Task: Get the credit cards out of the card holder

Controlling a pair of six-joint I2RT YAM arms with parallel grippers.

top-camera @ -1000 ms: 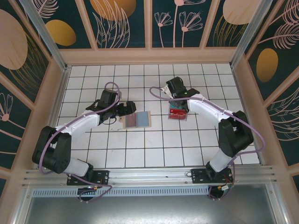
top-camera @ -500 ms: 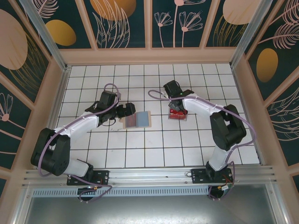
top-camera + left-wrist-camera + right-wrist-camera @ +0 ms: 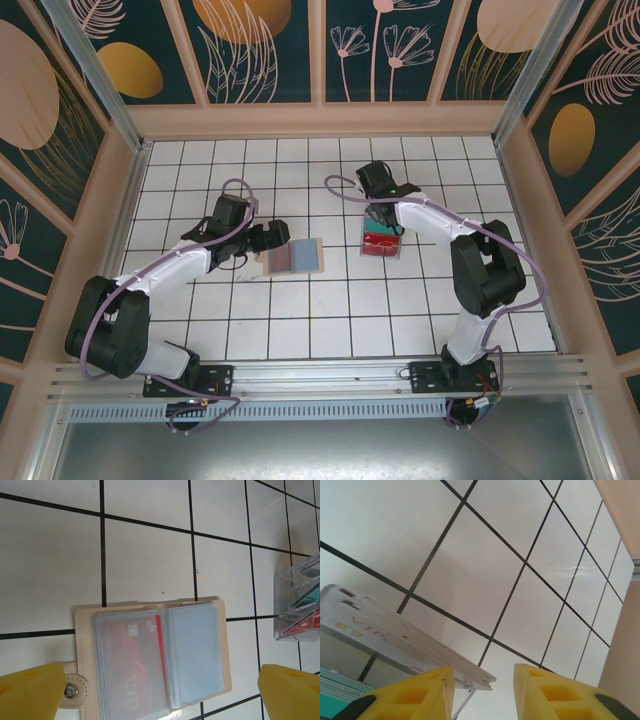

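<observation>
The tan card holder (image 3: 293,256) lies open and flat on the white tiles. In the left wrist view the card holder (image 3: 85,630) has a red VIP card (image 3: 131,665) in its left clear sleeve, and its right sleeve (image 3: 196,652) looks empty. My left gripper (image 3: 160,695) hangs wide open over it, one yellow finger off each side, touching nothing. In the top view the left gripper (image 3: 274,236) sits at the holder's left edge. My right gripper (image 3: 484,692) is open, with bare tile between its fingers, beside a stack of cards (image 3: 405,630) standing in the tray. The top view puts the right gripper (image 3: 385,213) at the tray's far end.
A clear plastic tray (image 3: 382,241) with teal and red cards stands right of the holder; its corner is in the left wrist view (image 3: 300,605). Wooden walls (image 3: 320,120) enclose the tiled floor. Open tiles lie in front of both objects.
The right gripper has pulled back a little toward the far end of the tray and its jaws have narrowed. The left arm has barely moved and the holder lies where it was.
</observation>
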